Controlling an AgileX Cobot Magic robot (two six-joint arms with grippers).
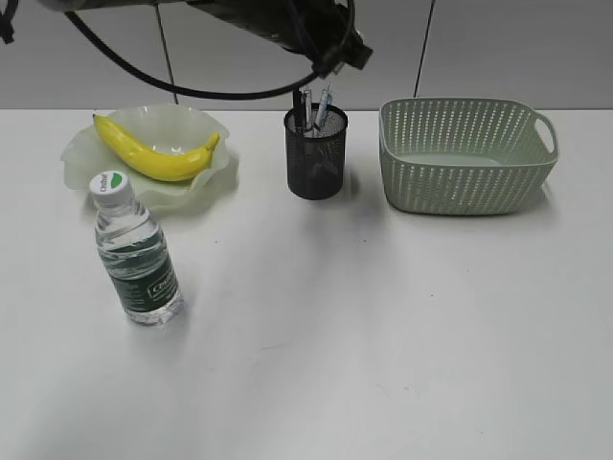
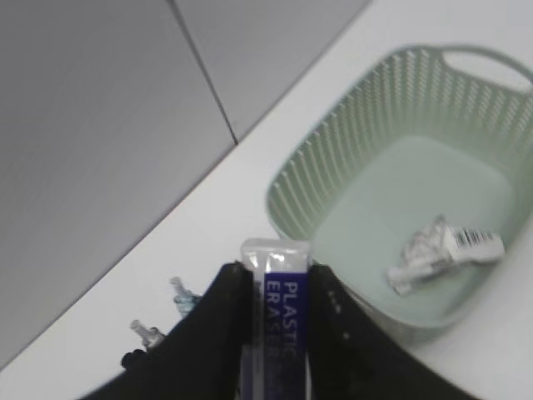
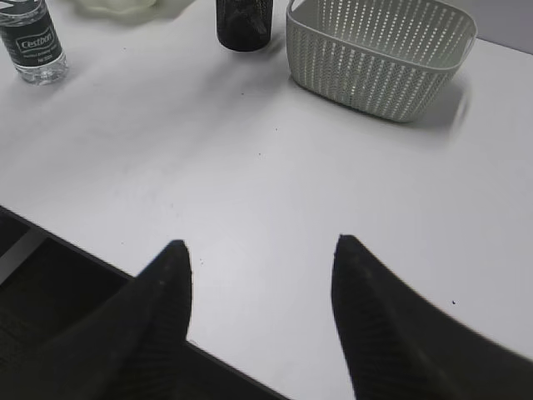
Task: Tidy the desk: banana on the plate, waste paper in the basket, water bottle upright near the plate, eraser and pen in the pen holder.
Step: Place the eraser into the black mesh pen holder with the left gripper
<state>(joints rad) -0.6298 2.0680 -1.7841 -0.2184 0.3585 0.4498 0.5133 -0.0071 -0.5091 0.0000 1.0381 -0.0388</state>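
Sitting at far left, the banana [image 1: 158, 153] is lying in the plate [image 1: 81, 168], and the bottle [image 1: 136, 254] is standing upright on the desk [image 1: 364, 335] just in front of the plate. Moving right, the pen holder [image 1: 316, 153] is standing mid-desk with pens [image 1: 314, 107] poking out of it. The left gripper [image 2: 275, 287] is hanging above the holder, jaws narrowed and clamping the eraser [image 2: 276, 317], its purple sleeve reading "PLASTIC ERASER". Further right, the basket [image 1: 466, 158] is holding the waste paper [image 2: 443, 252] on its floor. The right gripper [image 3: 260, 275] is idling high over the near desk edge, jaws wide and empty. Step in hand, by my reading: dropping the eraser into the holder, seemingly the last item outstanding. Next move is calling for centring the eraser over the rim, clear of the pens, then lowering and releasing.
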